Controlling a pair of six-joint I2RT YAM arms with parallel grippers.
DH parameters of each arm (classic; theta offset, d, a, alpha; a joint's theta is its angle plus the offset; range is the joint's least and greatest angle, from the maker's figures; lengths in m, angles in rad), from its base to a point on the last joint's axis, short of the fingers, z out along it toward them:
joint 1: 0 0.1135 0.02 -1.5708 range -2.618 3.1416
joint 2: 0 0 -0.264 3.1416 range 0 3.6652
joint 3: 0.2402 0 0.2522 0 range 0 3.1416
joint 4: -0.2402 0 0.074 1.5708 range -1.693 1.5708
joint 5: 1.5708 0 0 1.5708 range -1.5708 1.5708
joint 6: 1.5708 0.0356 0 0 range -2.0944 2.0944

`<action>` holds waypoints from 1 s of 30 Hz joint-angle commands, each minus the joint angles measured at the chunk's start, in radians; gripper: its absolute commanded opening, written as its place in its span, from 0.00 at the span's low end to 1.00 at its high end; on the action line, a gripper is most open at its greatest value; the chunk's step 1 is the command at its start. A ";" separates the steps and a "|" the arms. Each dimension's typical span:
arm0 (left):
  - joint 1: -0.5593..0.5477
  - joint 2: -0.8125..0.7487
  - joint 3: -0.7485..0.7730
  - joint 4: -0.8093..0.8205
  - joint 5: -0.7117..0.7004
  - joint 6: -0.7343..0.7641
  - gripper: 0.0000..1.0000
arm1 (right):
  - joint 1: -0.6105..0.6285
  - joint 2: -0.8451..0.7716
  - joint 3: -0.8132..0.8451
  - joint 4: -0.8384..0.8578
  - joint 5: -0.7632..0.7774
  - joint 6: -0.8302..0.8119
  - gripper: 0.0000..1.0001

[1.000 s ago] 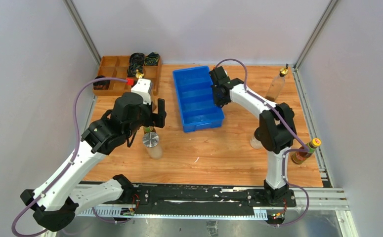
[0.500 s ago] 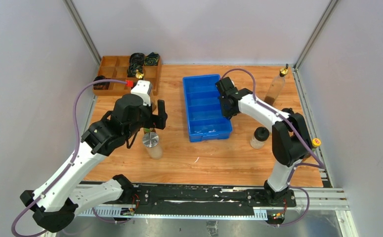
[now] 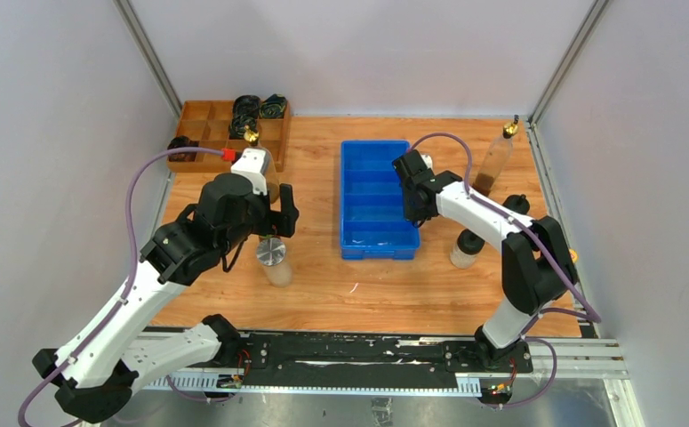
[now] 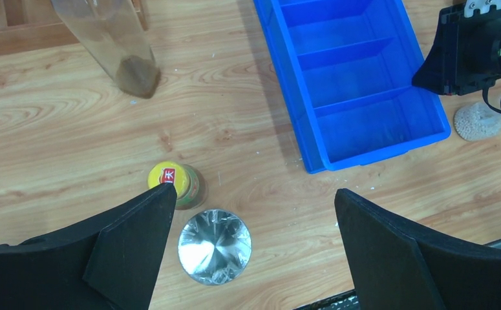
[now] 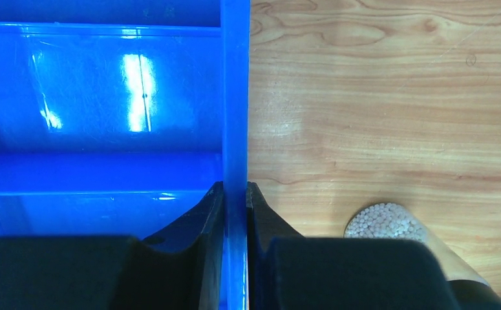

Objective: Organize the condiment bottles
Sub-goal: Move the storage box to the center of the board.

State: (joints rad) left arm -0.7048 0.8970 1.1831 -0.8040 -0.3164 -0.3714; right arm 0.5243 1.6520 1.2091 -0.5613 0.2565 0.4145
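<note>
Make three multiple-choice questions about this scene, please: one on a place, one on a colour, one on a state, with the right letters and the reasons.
1. Where does the silver-lidded shaker stand relative to the blue bin?
A. inside it
B. on the table, left of it
C. on the table, right of it

2. What colour is the cap of the small bottle next to the shaker?
A. yellow
B. blue
C. white

3. In what state is the right gripper?
A. open over bare wood
B. shut on a bottle
C. shut on the bin's wall

Answers:
1 B: the top view shows it on the wood, left of the bin.
2 A: the left wrist view shows a yellow cap.
3 C: the right wrist view shows both fingers pressed against the blue wall.
</note>
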 commanded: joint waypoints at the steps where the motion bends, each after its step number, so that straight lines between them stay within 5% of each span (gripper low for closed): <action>1: -0.005 -0.021 -0.008 -0.012 0.010 -0.002 1.00 | 0.030 -0.001 -0.051 -0.082 0.034 0.054 0.04; 9: -0.005 -0.039 -0.008 -0.025 0.000 -0.004 1.00 | 0.036 -0.025 -0.059 -0.086 0.035 0.065 0.10; 13: -0.005 -0.040 0.001 -0.032 0.000 -0.006 1.00 | 0.038 -0.051 -0.059 -0.090 0.037 0.059 0.42; 16: -0.005 -0.036 0.020 -0.044 -0.014 -0.007 1.00 | 0.040 -0.081 -0.040 -0.110 0.051 0.052 0.54; 30: -0.005 -0.034 0.133 -0.059 0.050 0.004 1.00 | 0.049 -0.367 0.131 -0.199 0.025 -0.087 0.73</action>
State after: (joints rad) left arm -0.7048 0.8795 1.2705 -0.8597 -0.3138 -0.3710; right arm 0.5526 1.4067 1.2839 -0.7101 0.2882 0.4023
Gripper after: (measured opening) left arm 1.000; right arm 0.690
